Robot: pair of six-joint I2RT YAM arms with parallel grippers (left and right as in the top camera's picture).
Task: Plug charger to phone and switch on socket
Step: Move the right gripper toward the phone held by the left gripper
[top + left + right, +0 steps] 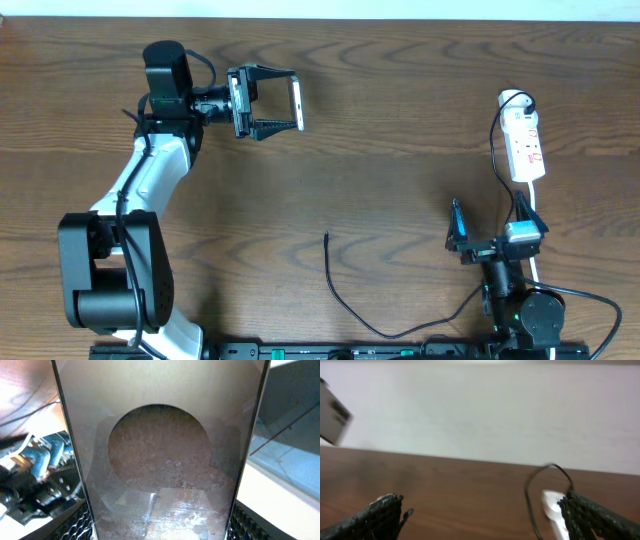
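My left gripper (283, 101) is shut on the phone (297, 104) and holds it on edge above the far left of the table. In the left wrist view the phone's glossy brownish face (160, 460) fills the space between my fingers (161, 527). The charger is a thin black cable (345, 300) lying on the table, with its plug tip (327, 237) free near the middle front. The socket is a white power strip (525, 145) at the far right, and it also shows in the right wrist view (552, 507). My right gripper (490, 218) is open and empty, just in front of the strip.
The strip's white cord (536, 205) runs toward the front beside my right arm. A thin black cable (496, 150) loops along the strip's left side, and it also shows in the right wrist view (540, 477). A pale wall (485, 410) lies beyond the table's far edge.
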